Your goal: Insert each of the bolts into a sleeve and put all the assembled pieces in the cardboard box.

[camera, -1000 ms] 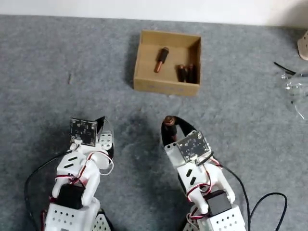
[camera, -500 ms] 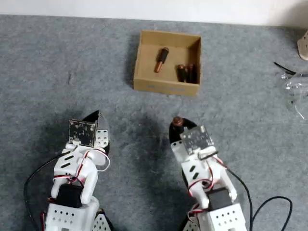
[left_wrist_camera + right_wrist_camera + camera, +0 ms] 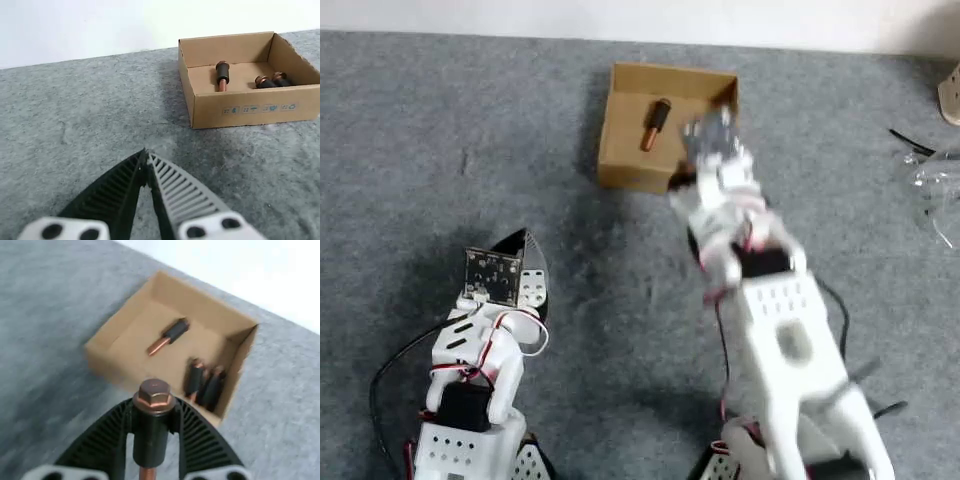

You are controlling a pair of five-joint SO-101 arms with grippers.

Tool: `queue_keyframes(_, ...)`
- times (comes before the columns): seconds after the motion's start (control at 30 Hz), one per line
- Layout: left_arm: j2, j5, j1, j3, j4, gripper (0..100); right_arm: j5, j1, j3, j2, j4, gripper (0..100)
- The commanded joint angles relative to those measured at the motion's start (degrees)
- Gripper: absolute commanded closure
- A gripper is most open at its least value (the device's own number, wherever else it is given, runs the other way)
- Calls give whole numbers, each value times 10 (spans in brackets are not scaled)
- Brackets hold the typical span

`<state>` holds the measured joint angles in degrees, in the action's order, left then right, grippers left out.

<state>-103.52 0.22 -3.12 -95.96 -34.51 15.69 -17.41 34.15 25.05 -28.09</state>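
Right tool (image 3: pixel 152 412) pinching a sleeved bolt (image 3: pixel 151 396), long axis across the tool, head up, over the near edge of the box (image 3: pixel 118 320); three finished pieces (image 3: pixel 167 336) lie inside. Left tool (image 3: pixel 146 159), pressed together, sits well short of the box, above the surface (image 3: pixel 75 110)

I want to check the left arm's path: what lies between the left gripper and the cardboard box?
Nothing but bare grey carpet: in the left wrist view the stretch from the left gripper to the cardboard box holds no object.
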Motion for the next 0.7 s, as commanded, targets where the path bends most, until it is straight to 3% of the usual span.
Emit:
queue_keyframes(0.0, -4, -7, 7, -10, 13, 992, -7, 37, -181, -141, -3, 994)
queue_keyframes(0.37, -4, -10, 6, -10, 14, 992, -8, 40, -697, -524, -234, 994)
queue_keyframes(0.67, -4, -10, 6, -10, 14, 992, -7, 42, -1054, -748, -392, 993)
